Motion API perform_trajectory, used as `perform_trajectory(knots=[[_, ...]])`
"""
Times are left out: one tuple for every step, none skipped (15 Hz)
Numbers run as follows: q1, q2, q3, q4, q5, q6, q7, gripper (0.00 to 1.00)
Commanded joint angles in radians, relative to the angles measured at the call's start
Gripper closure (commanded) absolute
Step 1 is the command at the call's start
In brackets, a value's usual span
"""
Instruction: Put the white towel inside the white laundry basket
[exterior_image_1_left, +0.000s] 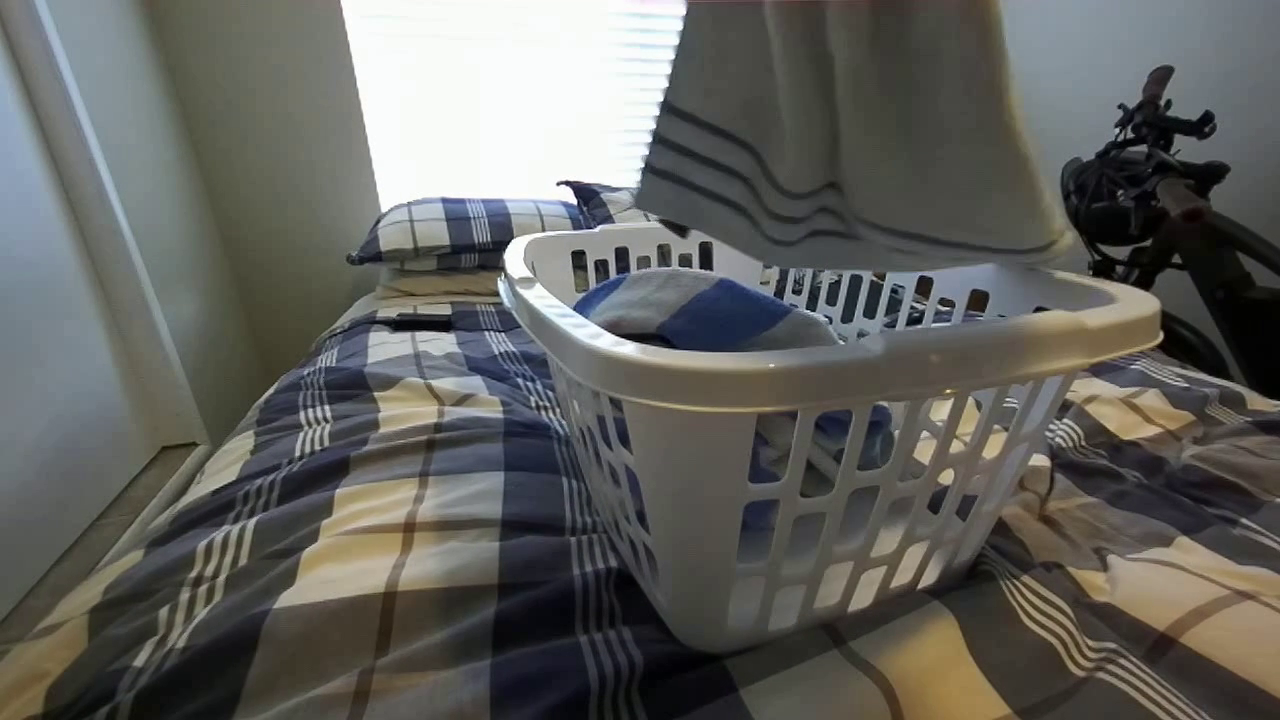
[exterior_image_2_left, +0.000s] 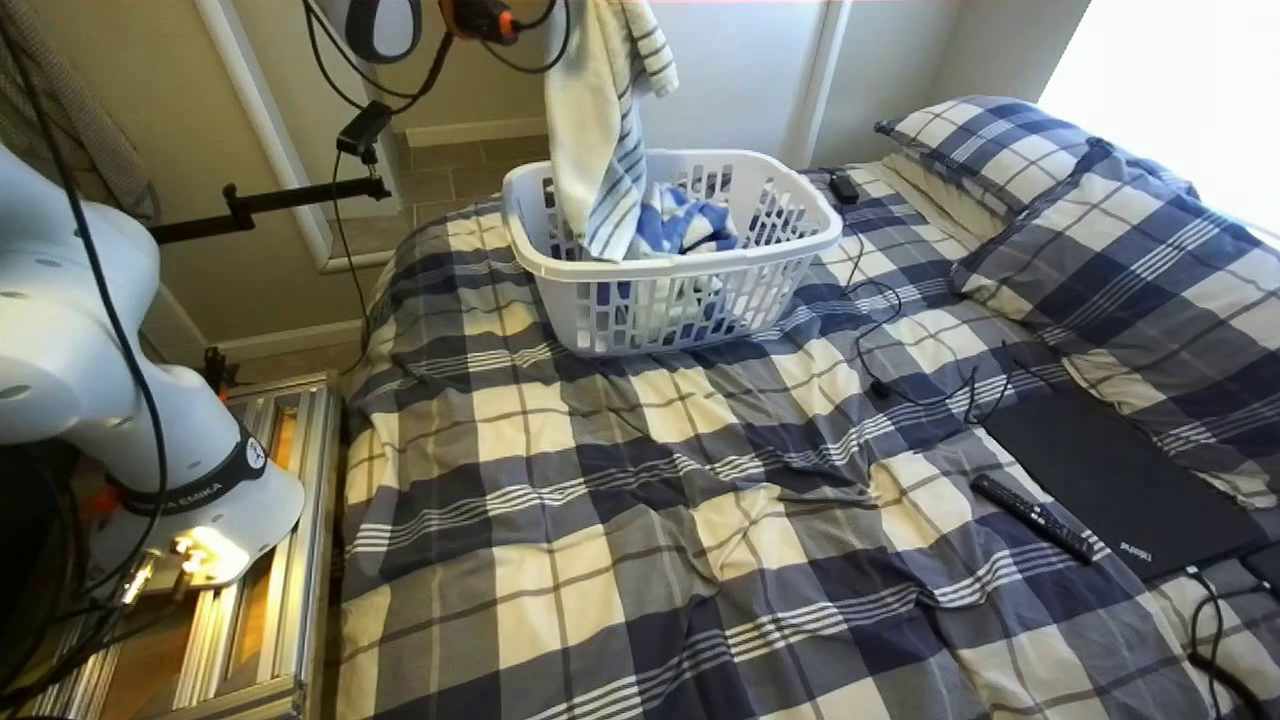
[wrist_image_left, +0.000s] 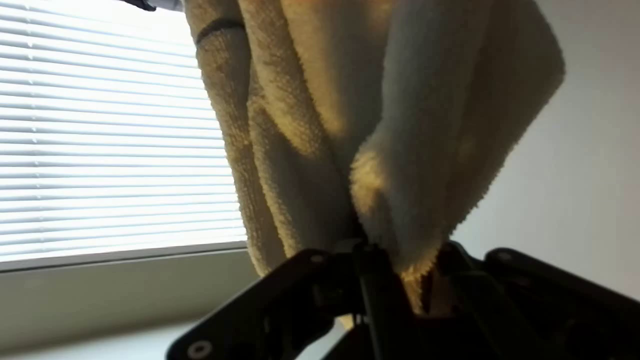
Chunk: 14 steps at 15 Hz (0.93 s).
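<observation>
The white towel (exterior_image_1_left: 850, 120) with dark stripes hangs over the opening of the white laundry basket (exterior_image_1_left: 690, 500). In an exterior view the towel (exterior_image_2_left: 590, 120) hangs at the basket's end nearer the robot base, its lower edge about at rim height; I cannot tell how far it dips inside. The basket (exterior_image_2_left: 565, 300) stands upright on the bed. In the wrist view my gripper (wrist_image_left: 410, 265) is shut on the bunched towel (wrist_image_left: 325, 110). The gripper's fingers are out of view in both exterior views.
A blue-and-white striped cloth (exterior_image_1_left: 710, 305) lies in the basket. The plaid bed (exterior_image_2_left: 700, 480) holds pillows (exterior_image_2_left: 1120, 270), a black laptop (exterior_image_2_left: 1110, 490), a remote (exterior_image_2_left: 1030, 515) and cables. A camera on a black bracket (exterior_image_2_left: 300, 197) sticks out beside the arm. A bicycle (exterior_image_1_left: 1180, 200) stands behind.
</observation>
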Motion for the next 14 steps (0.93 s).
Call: perform_trajectory(knots=[[-0.023,0.145,0.007,0.125,-0.043,0.069,-0.040,0.78],[-0.035,0.168,0.004,0.133,0.009,0.076,-0.085,0.59],[-0.038,0.195,-0.005,0.139,0.042,0.083,-0.116,0.53],[-0.041,0.222,-0.017,0.143,0.084,0.084,-0.152,0.47],[-0.039,0.251,-0.031,0.153,0.116,0.081,-0.168,0.39],[-0.035,0.278,-0.045,0.161,0.153,0.068,-0.185,0.32],[-0.027,0.300,-0.062,0.166,0.200,0.060,-0.211,0.25],[-0.021,0.321,-0.072,0.172,0.220,0.037,-0.217,0.18],[-0.012,0.335,-0.084,0.177,0.258,0.030,-0.241,0.12],[-0.002,0.342,-0.094,0.179,0.309,0.004,-0.264,0.04],[0.003,0.357,-0.100,0.186,0.332,-0.007,-0.276,0.01],[0.016,0.361,-0.113,0.190,0.389,-0.032,-0.313,0.00],[0.026,0.362,-0.124,0.193,0.453,-0.065,-0.341,0.00],[0.036,0.361,-0.135,0.196,0.516,-0.098,-0.372,0.00]])
